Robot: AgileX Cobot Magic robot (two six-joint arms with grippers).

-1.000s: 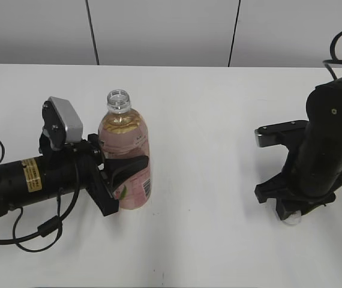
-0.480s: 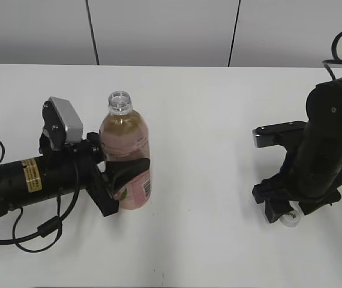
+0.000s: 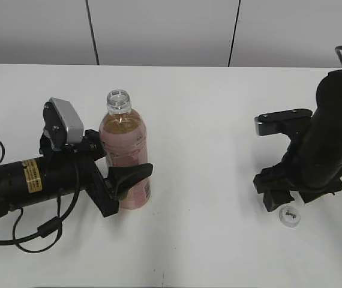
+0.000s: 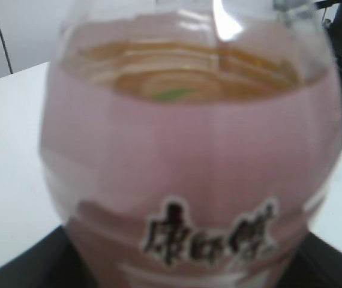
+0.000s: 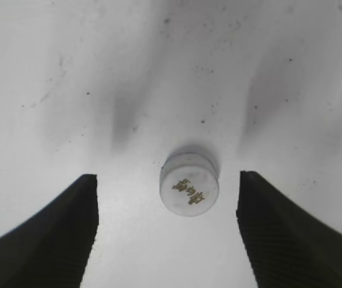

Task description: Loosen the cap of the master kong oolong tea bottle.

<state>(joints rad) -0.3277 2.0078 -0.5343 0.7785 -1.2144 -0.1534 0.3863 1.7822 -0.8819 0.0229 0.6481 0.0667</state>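
The master kong oolong tea bottle (image 3: 125, 156) stands upright on the white table, its neck open and bare. It fills the left wrist view (image 4: 189, 150) with its pink label and amber tea. My left gripper (image 3: 129, 165) has its jaws round the bottle's lower body, spread a little wider than before. The white cap (image 3: 289, 214) lies on the table at the right, and it also shows in the right wrist view (image 5: 189, 183). My right gripper (image 3: 286, 198) hangs just above the cap, open and empty, with the cap between its fingers (image 5: 166, 180) but apart from them.
The white table (image 3: 207, 120) runs back to a grey panelled wall. A black cable (image 3: 36, 231) loops under the left arm near the front edge.
My right gripper has opened, let go of the cap and risen, leaving the cap on the table. The left gripper's near jaw has moved off the bottle, which rocked and settled upright.
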